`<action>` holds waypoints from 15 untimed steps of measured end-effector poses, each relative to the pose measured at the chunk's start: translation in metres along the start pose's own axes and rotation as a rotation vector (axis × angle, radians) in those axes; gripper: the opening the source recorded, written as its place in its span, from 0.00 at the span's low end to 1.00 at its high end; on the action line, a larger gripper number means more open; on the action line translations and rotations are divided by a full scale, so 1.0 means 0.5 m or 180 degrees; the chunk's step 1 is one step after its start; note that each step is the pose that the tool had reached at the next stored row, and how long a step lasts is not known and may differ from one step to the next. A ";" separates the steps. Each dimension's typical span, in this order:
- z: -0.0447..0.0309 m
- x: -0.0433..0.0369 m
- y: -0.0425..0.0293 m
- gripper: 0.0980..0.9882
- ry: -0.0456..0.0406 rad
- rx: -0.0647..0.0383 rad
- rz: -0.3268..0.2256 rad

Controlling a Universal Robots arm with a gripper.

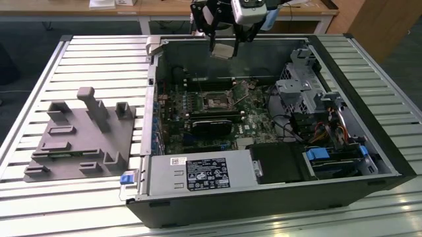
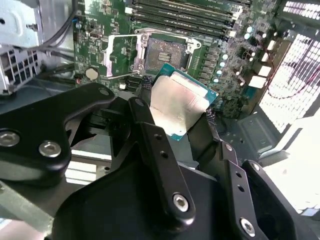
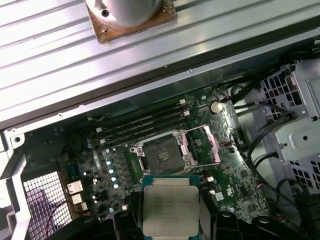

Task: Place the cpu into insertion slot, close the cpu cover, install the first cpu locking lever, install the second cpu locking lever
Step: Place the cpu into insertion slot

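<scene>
My gripper (image 1: 224,48) hangs high over the back of the open computer case, shut on the cpu (image 1: 223,51). The cpu (image 2: 177,102) (image 3: 170,205) is a flat square chip with a dull silver top, held by two opposite edges between the black fingers (image 2: 150,135). Below it on the green board lies the insertion slot (image 1: 216,102) (image 2: 167,50) (image 3: 161,152), a bare dark square socket. The cpu cover (image 2: 117,55) (image 3: 202,147), a thin silver frame, is flipped open to one side of the socket. A thin wire lever (image 2: 122,76) lies beside it.
Long black memory slots (image 3: 145,125) run beside the socket. A black card (image 1: 211,126) sits in front of it, and a power supply (image 1: 197,173) fills the near corner. A metal drive cage (image 1: 310,89) with cables stands at the exterior view's right. A grey fixture (image 1: 79,133) lies on the slatted table.
</scene>
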State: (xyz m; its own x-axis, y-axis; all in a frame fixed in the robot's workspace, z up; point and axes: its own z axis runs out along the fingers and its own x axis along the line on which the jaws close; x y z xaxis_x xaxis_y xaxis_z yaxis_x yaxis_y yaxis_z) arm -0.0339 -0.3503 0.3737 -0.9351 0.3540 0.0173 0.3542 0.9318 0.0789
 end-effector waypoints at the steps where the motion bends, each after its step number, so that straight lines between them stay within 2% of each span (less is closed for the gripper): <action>1: 0.000 0.000 0.000 0.50 -0.0004 0.0001 0.0038; 15: 0.003 0.000 0.000 0.50 -0.0050 -0.0002 0.0602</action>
State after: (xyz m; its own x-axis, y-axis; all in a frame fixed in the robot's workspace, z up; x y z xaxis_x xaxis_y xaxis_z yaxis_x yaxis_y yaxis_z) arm -0.0339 -0.3502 0.3720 -0.8515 0.5242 0.0163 0.5238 0.8484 0.0763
